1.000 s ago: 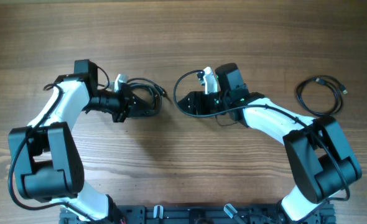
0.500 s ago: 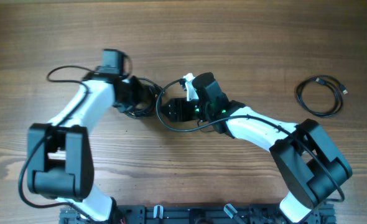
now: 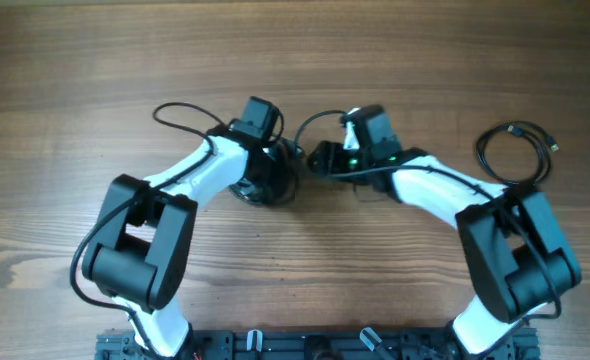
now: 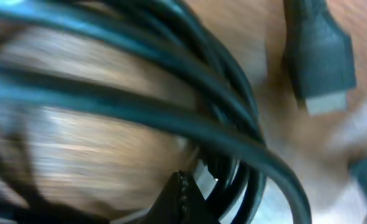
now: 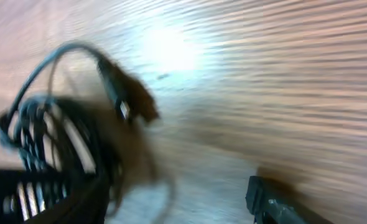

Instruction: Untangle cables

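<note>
A tangle of thin black cables (image 3: 251, 190) lies at the table's centre under my left gripper (image 3: 268, 178). In the left wrist view, several black strands (image 4: 171, 112) run right across the lens. A black plug with a silver tip (image 4: 320, 62) lies beside them. My left gripper (image 4: 182, 190) is shut, with strands pressed against its tip. My right gripper (image 3: 321, 158) sits just right of the tangle. In its blurred wrist view the right gripper (image 5: 171, 205) stands open over bare wood, with the bundle (image 5: 46, 137) and a plug (image 5: 118, 93) to its left.
A separate coiled black cable (image 3: 479, 150) lies alone on the wood at the far right. Both white arms reach inward, and their grippers nearly meet at the middle. The arm bases stand at the near edge.
My left arm swung right to the centre, carrying the tangle. My right gripper moved left, then back right, and its fingers spread wider.
</note>
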### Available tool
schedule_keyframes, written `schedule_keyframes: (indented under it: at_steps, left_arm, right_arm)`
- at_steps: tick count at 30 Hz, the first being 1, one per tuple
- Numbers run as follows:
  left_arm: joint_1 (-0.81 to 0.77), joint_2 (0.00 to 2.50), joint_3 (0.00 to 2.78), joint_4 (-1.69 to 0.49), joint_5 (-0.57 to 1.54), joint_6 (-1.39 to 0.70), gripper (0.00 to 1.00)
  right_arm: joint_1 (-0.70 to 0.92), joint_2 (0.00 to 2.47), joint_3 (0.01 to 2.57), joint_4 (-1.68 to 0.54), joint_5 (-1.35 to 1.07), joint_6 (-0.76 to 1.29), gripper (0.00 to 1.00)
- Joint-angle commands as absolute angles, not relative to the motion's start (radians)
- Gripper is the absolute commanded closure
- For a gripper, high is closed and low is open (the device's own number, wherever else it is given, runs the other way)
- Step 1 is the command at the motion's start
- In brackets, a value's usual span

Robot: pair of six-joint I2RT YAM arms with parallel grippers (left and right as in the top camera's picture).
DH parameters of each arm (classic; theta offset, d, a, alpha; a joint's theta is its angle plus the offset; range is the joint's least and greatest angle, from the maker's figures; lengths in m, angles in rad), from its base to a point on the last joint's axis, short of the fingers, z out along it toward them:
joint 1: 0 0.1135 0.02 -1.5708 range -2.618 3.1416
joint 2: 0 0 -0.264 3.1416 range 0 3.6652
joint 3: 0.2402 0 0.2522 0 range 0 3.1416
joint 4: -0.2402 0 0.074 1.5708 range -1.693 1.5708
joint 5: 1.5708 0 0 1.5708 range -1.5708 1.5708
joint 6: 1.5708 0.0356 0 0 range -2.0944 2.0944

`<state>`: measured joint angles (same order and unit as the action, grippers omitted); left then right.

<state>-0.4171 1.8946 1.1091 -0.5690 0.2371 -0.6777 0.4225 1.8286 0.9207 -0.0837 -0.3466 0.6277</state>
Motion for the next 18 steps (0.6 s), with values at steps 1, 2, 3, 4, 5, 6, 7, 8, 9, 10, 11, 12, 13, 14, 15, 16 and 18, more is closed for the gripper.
schedule_keyframes:
  at_steps: [1, 2, 3, 4, 5, 6, 7, 8, 9, 10, 11, 12, 13, 14, 15, 16, 18]
  left_arm:
    - [-0.43, 1.915, 1.098, -0.573, 0.547, -0.513, 0.96]
    - [-0.43, 1.903, 1.098, -0.575, 0.635, -0.471, 0.96]
    - [-0.426, 1.89, 1.099, -0.583, 0.675, -0.447, 0.96]
    - [-0.414, 1.864, 1.103, -0.601, 0.692, -0.429, 0.96]
    - [-0.397, 1.827, 1.107, -0.625, 0.691, -0.428, 0.95]
    - [-0.379, 1.791, 1.108, -0.638, 0.692, -0.43, 0.95]
    - [-0.36, 1.749, 1.108, -0.649, 0.692, -0.432, 0.93]
    - [-0.342, 1.707, 1.108, -0.658, 0.691, -0.434, 0.92]
    - [-0.327, 1.664, 1.108, -0.664, 0.69, -0.434, 0.91]
    - [-0.31, 1.612, 1.108, -0.667, 0.679, -0.437, 0.88]
    - [-0.291, 1.562, 1.108, -0.67, 0.632, -0.467, 0.84]
    - [-0.278, 1.526, 1.108, -0.674, 0.546, -0.519, 0.79]
    - [-0.265, 1.496, 1.108, -0.68, 0.423, -0.589, 0.77]
    - [-0.257, 1.482, 1.108, -0.691, 0.32, -0.651, 0.77]
    - [-0.252, 1.479, 1.108, -0.701, 0.221, -0.708, 0.77]
    - [-0.252, 1.483, 1.108, -0.709, 0.142, -0.756, 0.77]
    - [-0.257, 1.509, 1.103, -0.714, 0.067, -0.823, 0.79]
  right_arm:
    - [0.384, 1.842, 0.918, -0.129, -0.313, 0.64, 0.24]
    - [0.381, 1.842, 0.918, -0.135, -0.305, 0.639, 0.23]
    - [0.381, 1.842, 0.918, -0.138, -0.295, 0.638, 0.23]
    - [0.381, 1.842, 0.918, -0.144, -0.286, 0.638, 0.22]
    - [0.381, 1.842, 0.918, -0.144, -0.285, 0.636, 0.21]
    - [0.381, 1.842, 0.918, -0.144, -0.285, 0.635, 0.21]
    - [0.381, 1.842, 0.918, -0.144, -0.285, 0.636, 0.21]
    - [0.381, 1.842, 0.918, -0.142, -0.285, 0.636, 0.2]
    - [0.381, 1.842, 0.918, -0.141, -0.285, 0.637, 0.2]
    - [0.381, 1.842, 0.918, -0.139, -0.287, 0.638, 0.19]
    - [0.381, 1.842, 0.918, -0.137, -0.289, 0.641, 0.19]
    - [0.381, 1.842, 0.918, -0.136, -0.293, 0.644, 0.19]
    - [0.381, 1.842, 0.918, -0.136, -0.292, 0.659, 0.18]
    - [0.381, 1.842, 0.918, -0.136, -0.292, 0.657, 0.18]
    - [0.382, 1.842, 0.918, -0.136, -0.292, 0.658, 0.18]
    - [0.382, 1.842, 0.918, -0.136, -0.292, 0.658, 0.18]
    - [0.382, 1.842, 0.918, -0.136, -0.292, 0.657, 0.18]
